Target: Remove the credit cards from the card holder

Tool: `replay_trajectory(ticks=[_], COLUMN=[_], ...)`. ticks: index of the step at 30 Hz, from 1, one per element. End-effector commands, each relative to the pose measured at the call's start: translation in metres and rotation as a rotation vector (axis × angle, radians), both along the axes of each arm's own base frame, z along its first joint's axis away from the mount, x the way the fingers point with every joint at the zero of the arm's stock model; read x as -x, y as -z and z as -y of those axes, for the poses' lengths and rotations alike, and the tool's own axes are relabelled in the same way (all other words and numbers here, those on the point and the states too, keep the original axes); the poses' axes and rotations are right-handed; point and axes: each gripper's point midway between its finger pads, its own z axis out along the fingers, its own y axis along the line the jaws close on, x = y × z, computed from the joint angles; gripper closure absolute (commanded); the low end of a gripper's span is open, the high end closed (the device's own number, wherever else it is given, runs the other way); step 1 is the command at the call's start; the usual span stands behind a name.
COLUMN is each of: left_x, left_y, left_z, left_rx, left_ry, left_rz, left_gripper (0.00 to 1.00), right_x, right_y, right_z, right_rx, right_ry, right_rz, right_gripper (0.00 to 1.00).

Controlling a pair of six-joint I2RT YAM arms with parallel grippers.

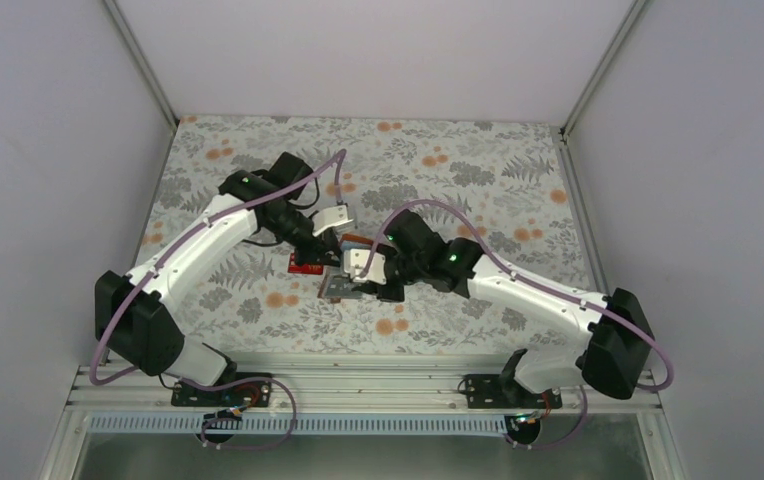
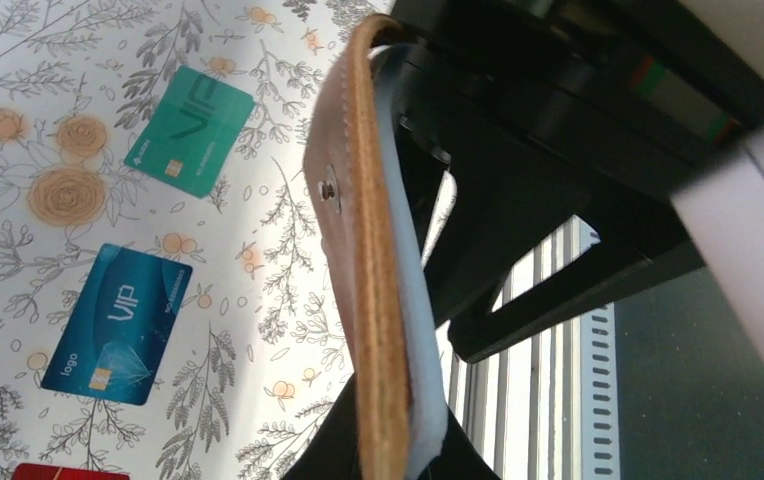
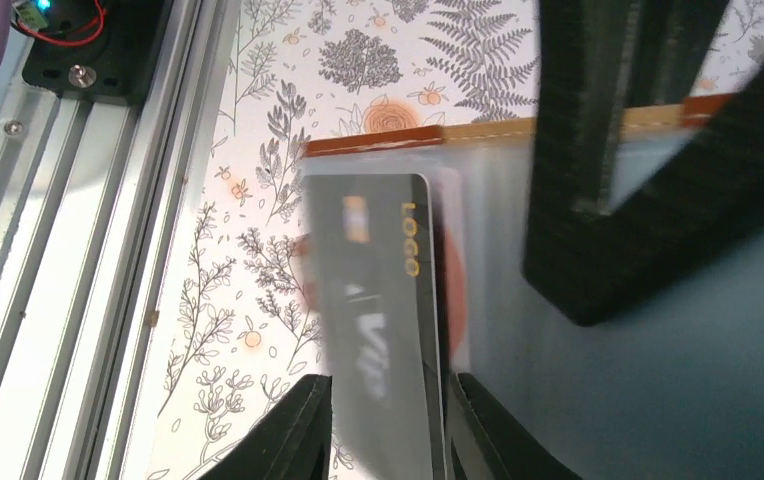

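Now black card (image 3: 378,330) between right jaws

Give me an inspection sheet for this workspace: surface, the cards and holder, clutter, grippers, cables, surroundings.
Surface: floral tablecloth, lying flat.
Job's things: brown card holder held at the centre. The black card is apparently partway out of its pale pocket, but it is blurred. The teal card, blue card and red card lie loose on the cloth.
Clutter: nothing seen.
Grippers: left gripper shut on the card holder; right gripper part open around the black card.
Cables: purple cables run along both arms, above the cards.
Surroundings: pale walls on three sides; metal rail at the near edge.
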Motion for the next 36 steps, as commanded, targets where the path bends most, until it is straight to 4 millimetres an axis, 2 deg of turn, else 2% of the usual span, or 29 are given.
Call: replay_trajectory(ticks=[1, 4, 10, 12, 15, 19, 21, 22, 23, 24, 25, 28, 30, 32, 36], left_x=[-0.020, -0.027, -0.010, -0.008, -0.004, -0.001, -0.001, -0.003, -0.005, -0.009, -0.013, -0.038, -0.058, -0.067, -0.062], left_y=[-0.027, -0.022, -0.027, -0.027, -0.027, -0.032, -0.037, -0.040, -0.043, -0.046, -0.051, -0.076, -0.099, -0.112, -0.090], left_z=[0.018, 0.017, 0.020, 0.020, 0.019, 0.020, 0.020, 0.020, 0.019, 0.018, 0.017, -0.001, -0.017, -0.025, -0.026], left_rx=[0.126, 0.100, 0.151, 0.153, 0.159, 0.178, 0.191, 0.193, 0.196, 0.198, 0.205, 0.253, 0.307, 0.360, 0.348], left_ry=[-0.019, -0.050, 0.017, 0.025, 0.036, 0.051, 0.055, 0.052, 0.047, 0.038, 0.029, -0.051, -0.116, -0.143, -0.128], left_rz=[0.080, 0.086, 0.045, 0.040, 0.039, 0.035, 0.041, 0.046, 0.053, 0.060, 0.070, 0.109, 0.148, 0.162, 0.104], left_gripper=[0.98, 0.98, 0.98, 0.98, 0.98, 0.98, 0.97, 0.89, 0.71, 0.47, 0.32, 0.03, 0.00, 0.00, 0.00], right_x=[0.022, 0.025, 0.012, 0.002, -0.012, -0.014, -0.011, -0.011, -0.014, -0.017, -0.021, -0.028, -0.031, -0.032, -0.028], right_y=[0.008, 0.006, 0.007, 0.007, 0.006, -0.002, -0.013, -0.017, -0.022, -0.028, -0.032, -0.045, -0.055, -0.063, -0.059], right_z=[-0.006, -0.010, -0.014, -0.015, -0.017, -0.025, -0.026, -0.024, -0.021, -0.016, -0.011, -0.001, 0.004, 0.007, 0.009], right_rx=[0.064, 0.085, 0.116, 0.123, 0.134, 0.106, 0.054, 0.027, -0.006, -0.042, -0.076, -0.184, -0.243, -0.294, -0.319], right_ry=[-0.043, -0.028, 0.027, 0.066, 0.124, 0.137, 0.125, 0.129, 0.142, 0.165, 0.186, 0.217, 0.238, 0.242, 0.248], right_rz=[0.005, 0.056, 0.121, 0.154, 0.190, 0.165, 0.136, 0.119, 0.101, 0.077, 0.051, -0.059, -0.115, -0.166, -0.262], right_gripper=[0.69, 0.67, 0.65, 0.67, 0.73, 0.95, 0.96, 0.96, 0.96, 0.96, 0.96, 0.96, 0.96, 0.96, 0.96])
